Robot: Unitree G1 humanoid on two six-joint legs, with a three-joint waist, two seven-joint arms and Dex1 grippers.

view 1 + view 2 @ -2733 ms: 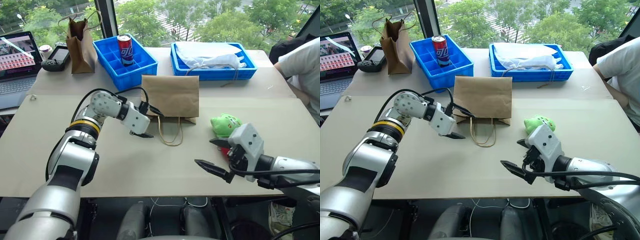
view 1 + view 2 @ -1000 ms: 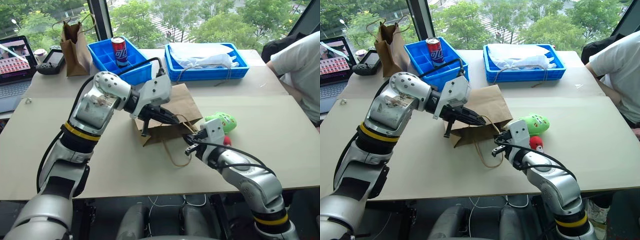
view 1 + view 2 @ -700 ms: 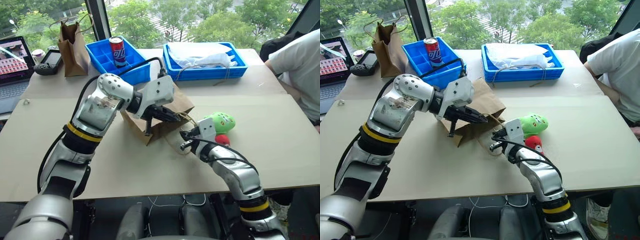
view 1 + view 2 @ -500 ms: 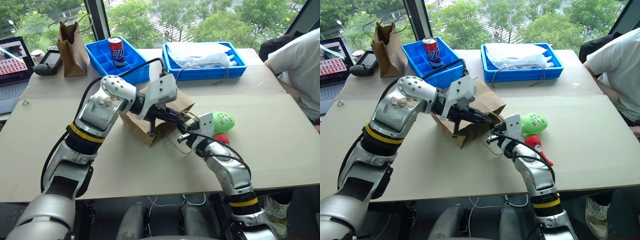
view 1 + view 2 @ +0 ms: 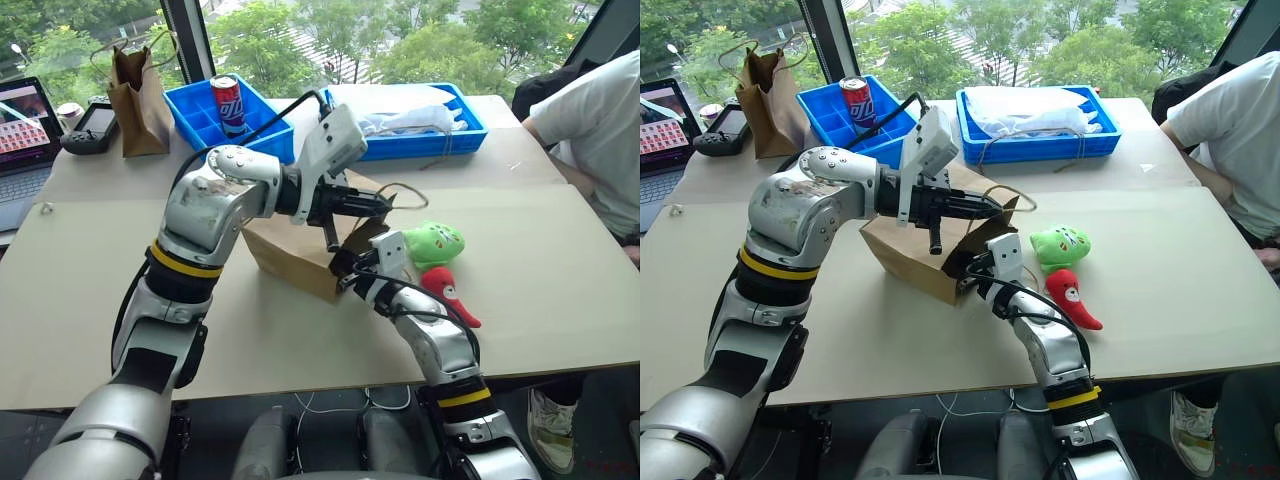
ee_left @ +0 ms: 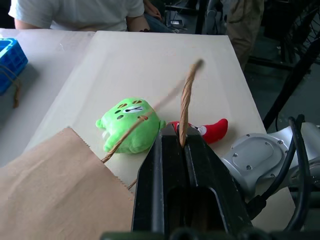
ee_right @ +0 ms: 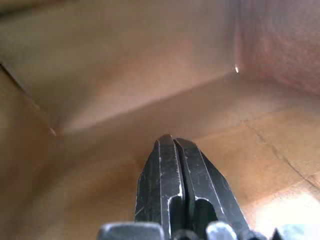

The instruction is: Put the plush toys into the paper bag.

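- Since a few seconds ago the paper bag (image 5: 300, 255) is no longer lying flat; it is standing tipped on the table (image 5: 80, 290), its mouth lifted and turned toward the robot's right, and the right gripper (image 5: 965, 270), which was outside by the handle, is now reaching into that mouth
- Lying on its side, the bag is running its long axis from its closed end at the left to its open end at the right, the opening facing the two toys
- The left gripper (image 6: 184, 142) is holding its two black fingers (image 6: 200, 165) pressed together on the twine handle (image 6: 186, 100), pinching the loop and keeping the bag's upper edge raised; the loop is arching free past the fingertips
- In the right wrist view the right gripper's fingers (image 7: 162, 170) are lying clenched against each other, grasping nothing, with brown paper on all sides
- The green plush toy (image 5: 1060, 245) is sitting on the table just beside the bag's mouth, face up; the red chili toy (image 5: 1072, 297) is lying touching it on the near side, its pointed tail aiming toward the right front edge of the table; both are outside the bag
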